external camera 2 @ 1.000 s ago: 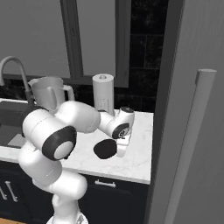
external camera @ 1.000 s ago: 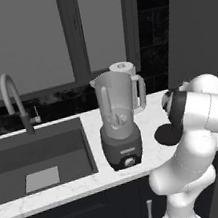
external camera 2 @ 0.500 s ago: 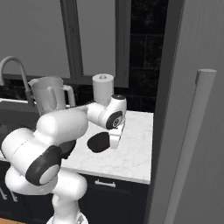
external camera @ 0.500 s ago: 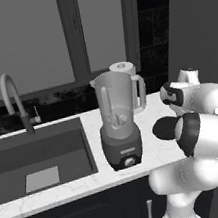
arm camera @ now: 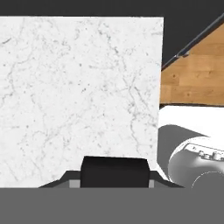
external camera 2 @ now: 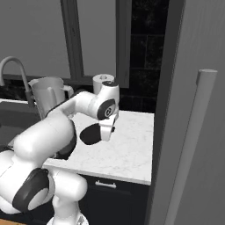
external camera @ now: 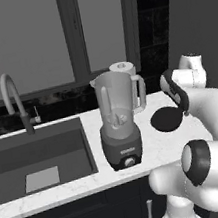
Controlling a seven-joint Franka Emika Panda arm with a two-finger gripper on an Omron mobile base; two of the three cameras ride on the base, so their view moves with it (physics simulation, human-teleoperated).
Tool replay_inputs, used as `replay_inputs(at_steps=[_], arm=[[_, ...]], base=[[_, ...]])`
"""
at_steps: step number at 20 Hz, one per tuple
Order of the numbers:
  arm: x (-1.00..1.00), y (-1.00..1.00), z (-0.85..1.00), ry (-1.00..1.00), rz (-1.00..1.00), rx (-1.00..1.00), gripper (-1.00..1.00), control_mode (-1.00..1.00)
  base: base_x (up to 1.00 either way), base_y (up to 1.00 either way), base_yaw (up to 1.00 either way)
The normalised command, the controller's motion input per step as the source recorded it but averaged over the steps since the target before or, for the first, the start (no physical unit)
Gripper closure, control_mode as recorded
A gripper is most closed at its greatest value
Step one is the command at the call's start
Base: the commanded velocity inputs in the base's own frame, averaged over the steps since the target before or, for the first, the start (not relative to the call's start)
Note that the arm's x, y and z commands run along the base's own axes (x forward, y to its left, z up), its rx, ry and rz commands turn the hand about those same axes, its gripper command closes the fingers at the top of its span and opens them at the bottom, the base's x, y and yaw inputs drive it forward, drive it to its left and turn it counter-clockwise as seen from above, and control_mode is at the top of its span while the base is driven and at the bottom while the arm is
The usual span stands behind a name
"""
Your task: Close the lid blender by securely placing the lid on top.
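The gripper (external camera 2: 107,134) clamps the lid (external camera 2: 91,134) at centre frame, fingertips hidden behind it; lid tilted on edge. Blender (external camera: 119,124) upright, centre-left, open-topped.

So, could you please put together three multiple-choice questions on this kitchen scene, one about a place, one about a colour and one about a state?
1. Where is the lid?
A. On the blender jar
B. Held above the counter, to the right of the blender
C. In the sink

2. What colour is the lid?
A. Black
B. White
C. Red

3. What is the state of the blender jar's top?
A. Covered by the lid
B. Open, with no lid on it
C. Covered by a cloth

Answers:
1 B: the lid hangs at the claw over the marble counter, apart from the blender.
2 A: it is a flat black disc in both base views.
3 B: the clear jar's rim stands bare, and the lid is away from it.
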Motion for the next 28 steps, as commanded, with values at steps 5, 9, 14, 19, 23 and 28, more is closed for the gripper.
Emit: replay_inputs(at_steps=[5, 9, 14, 19, 23, 28], arm=[[-0.27, 0.00, 0.70, 0.00, -0.15, 0.03, 1.00, -1.00], [-0.24, 0.04, 0.61, 0.00, -0.13, 0.04, 1.00, -1.00], [-0.24, 0.00, 0.65, 0.00, -0.11, 0.05, 1.00, -1.00], [-0.14, 0.06, 0.64, 0.00, -0.04, 0.06, 1.00, -1.00], [-0.15, 0.13, 0.64, 0.00, -0.01, 0.07, 1.00, -1.00], [-0.20, 0.24, 0.59, -0.02, -0.01, 0.05, 1.00, -1.00]], base=[[0.00, 0.00, 0.00], [0.00, 0.00, 0.00], [0.00, 0.00, 0.00], [0.00, 0.00, 0.00], [0.00, 0.00, 0.00], [0.00, 0.00, 0.00]])
